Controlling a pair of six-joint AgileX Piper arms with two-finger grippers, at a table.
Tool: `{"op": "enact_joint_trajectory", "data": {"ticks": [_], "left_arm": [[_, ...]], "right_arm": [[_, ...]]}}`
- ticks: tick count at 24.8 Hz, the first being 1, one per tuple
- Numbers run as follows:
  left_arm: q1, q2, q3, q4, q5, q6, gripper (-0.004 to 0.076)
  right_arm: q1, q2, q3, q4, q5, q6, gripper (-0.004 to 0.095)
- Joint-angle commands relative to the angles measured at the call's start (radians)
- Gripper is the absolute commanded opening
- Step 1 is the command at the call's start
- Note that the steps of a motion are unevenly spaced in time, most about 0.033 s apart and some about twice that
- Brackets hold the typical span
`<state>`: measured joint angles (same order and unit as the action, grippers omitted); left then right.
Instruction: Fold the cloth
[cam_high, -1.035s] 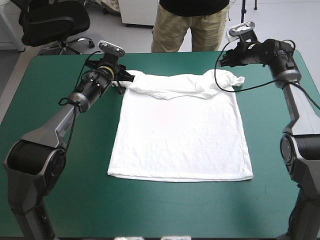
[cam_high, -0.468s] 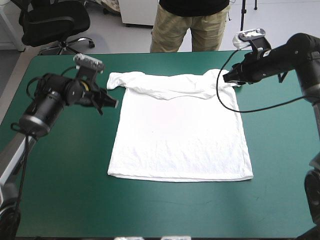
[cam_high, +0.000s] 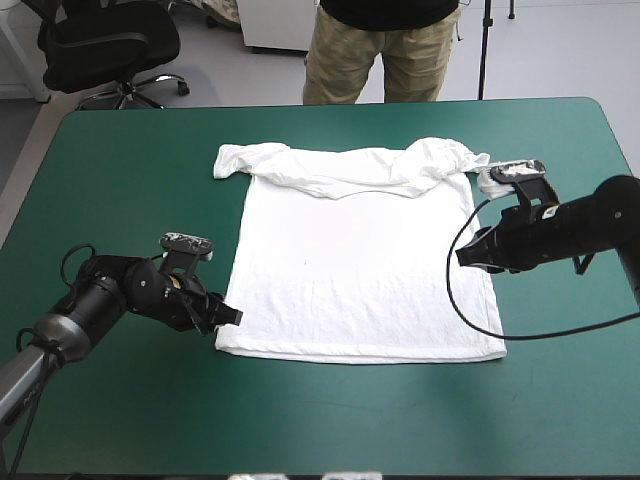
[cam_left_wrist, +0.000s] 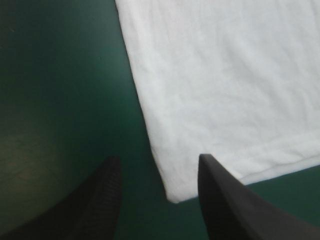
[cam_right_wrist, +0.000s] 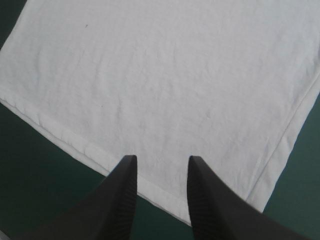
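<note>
The white T-shirt (cam_high: 355, 270) lies spread flat mid-table, both sleeves bunched along its far edge. My left gripper (cam_high: 228, 318) sits low at the shirt's near-left corner. In the left wrist view its fingers stand open (cam_left_wrist: 158, 158), and the corner of the T-shirt (cam_left_wrist: 225, 90) reaches in between them. My right gripper (cam_high: 463, 257) hovers at the shirt's right side edge, about halfway down. It is open (cam_right_wrist: 162, 157) over the hem of the T-shirt (cam_right_wrist: 165, 75), holding nothing.
The teal-green cover (cam_high: 120, 180) surrounds the shirt on all sides, with a wide band between the hem and the table's near edge.
Both grippers have left the sleeves at the far edge and travelled toward me, the left to the near-left corner, the right down the right side. The sleeves stay where they were dropped.
</note>
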<state>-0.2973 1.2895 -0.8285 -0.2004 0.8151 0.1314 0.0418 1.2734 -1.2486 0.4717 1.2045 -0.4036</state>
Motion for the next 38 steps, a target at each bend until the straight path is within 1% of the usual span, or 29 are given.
{"op": "enact_joint_trajectory", "data": {"ticks": [1, 5, 8, 10, 12, 13, 14, 15, 16, 18, 19, 20, 21, 22, 23, 24, 27, 29, 33, 36, 38], "left_arm": [[-0.002, 0.004, 0.003, -0.049, -0.058, 0.038, 0.0356], [-0.023, 0.053, 0.023, -0.099, -0.062, 0.108, 0.0356], [-0.089, 0.117, 0.05, -0.084, -0.105, 0.11, 0.0356], [-0.127, 0.187, 0.053, -0.076, -0.108, 0.103, 0.0356], [-0.148, 0.247, 0.053, -0.073, -0.108, 0.098, 0.0344], [-0.151, 0.277, 0.053, -0.067, -0.098, 0.107, 0.0264], [-0.151, 0.288, 0.053, -0.066, -0.091, 0.107, 0.0139], [-0.151, 0.288, 0.053, -0.063, -0.091, 0.107, 0.0029], [-0.151, 0.288, 0.053, -0.054, -0.093, 0.107, -0.0013], [-0.151, 0.288, 0.053, -0.052, -0.1, 0.107, -0.0017], [-0.151, 0.288, 0.053, -0.048, -0.103, 0.107, -0.0017], [-0.151, 0.288, 0.053, -0.048, -0.103, 0.107, -0.0017], [-0.151, 0.288, 0.053, -0.048, -0.101, 0.107, -0.0017], [-0.151, 0.288, 0.053, -0.048, -0.101, 0.107, -0.0017], [-0.151, 0.288, 0.053, -0.048, -0.103, 0.11, -0.0017], [-0.151, 0.288, 0.053, -0.048, -0.103, 0.11, -0.0017], [-0.151, 0.288, 0.053, -0.048, -0.103, 0.11, -0.0017], [-0.151, 0.288, 0.053, -0.048, -0.103, 0.11, -0.0017], [-0.151, 0.288, 0.053, -0.048, -0.103, 0.11, -0.0017], [-0.151, 0.288, 0.053, -0.048, -0.103, 0.11, -0.0017], [-0.151, 0.288, 0.053, -0.048, -0.103, 0.11, -0.0017]], "right_arm": [[-0.009, -0.074, 0.037, 0.011, -0.067, -0.001, 0.032], [-0.009, -0.082, 0.065, -0.028, -0.059, 0.003, 0.032], [-0.009, -0.082, 0.071, -0.069, -0.067, 0.009, 0.032], [-0.009, -0.082, 0.071, -0.099, -0.076, 0.011, 0.032], [-0.009, -0.082, 0.071, -0.155, -0.073, 0.048, 0.032], [-0.009, -0.082, 0.09, -0.158, -0.057, 0.061, 0.032], [-0.009, -0.082, 0.114, -0.169, -0.022, 0.061, 0.032], [-0.009, -0.082, 0.138, -0.179, -0.01, 0.061, 0.032], [-0.009, -0.082, 0.176, -0.189, -0.003, 0.068, 0.0321], [-0.009, -0.082, 0.216, -0.198, -0.034, 0.068, 0.0338], [-0.009, -0.082, 0.239, -0.204, -0.055, 0.068, 0.0363], [-0.009, -0.082, 0.268, -0.215, -0.085, 0.068, 0.041], [-0.009, -0.082, 0.315, -0.241, -0.144, 0.068, 0.0508], [-0.009, -0.082, 0.343, -0.241, -0.175, 0.068, 0.0569], [-0.009, -0.08, 0.392, -0.236, -0.225, 0.068, 0.0658], [-0.009, -0.077, 0.413, -0.232, -0.241, 0.068, 0.0678], [-0.009, -0.054, 0.456, -0.226, -0.276, 0.068, 0.0656], [-0.009, -0.025, 0.469, -0.213, -0.292, 0.068, 0.061], [-0.009, 0.051, 0.469, -0.199, -0.292, 0.068, 0.0509], [-0.007, 0.118, 0.469, -0.192, -0.29, 0.068, 0.0465], [-0.007, 0.164, 0.469, -0.163, -0.278, 0.066, 0.0424]]}}
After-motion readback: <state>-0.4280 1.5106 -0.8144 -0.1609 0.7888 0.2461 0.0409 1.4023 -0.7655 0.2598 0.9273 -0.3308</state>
